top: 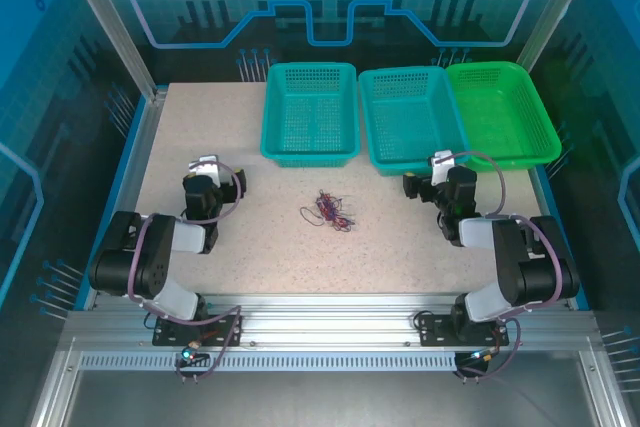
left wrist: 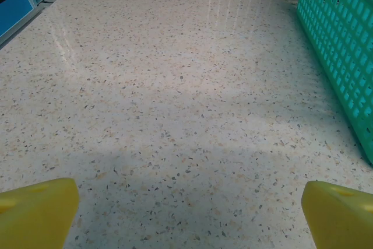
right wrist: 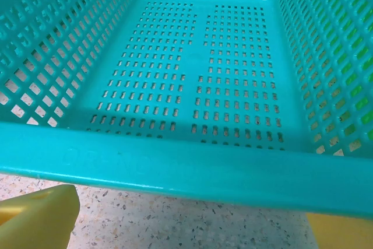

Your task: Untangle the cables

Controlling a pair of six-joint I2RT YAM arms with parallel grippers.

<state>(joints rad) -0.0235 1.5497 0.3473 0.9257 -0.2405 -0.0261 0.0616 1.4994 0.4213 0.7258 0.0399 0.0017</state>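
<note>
**Visitor:** Where are the cables?

**Onlooker:** In one tangled heap of red and dark strands near the middle of the speckled surface. They lie well apart from both arms, short of the baskets lined along the far edge.

**Visitor:** And the claws?

**Onlooker:** The left claw gapes wide over bare surface, holding nothing. The right claw, equally wide and empty, faces the rim of the middle teal basket.
</note>
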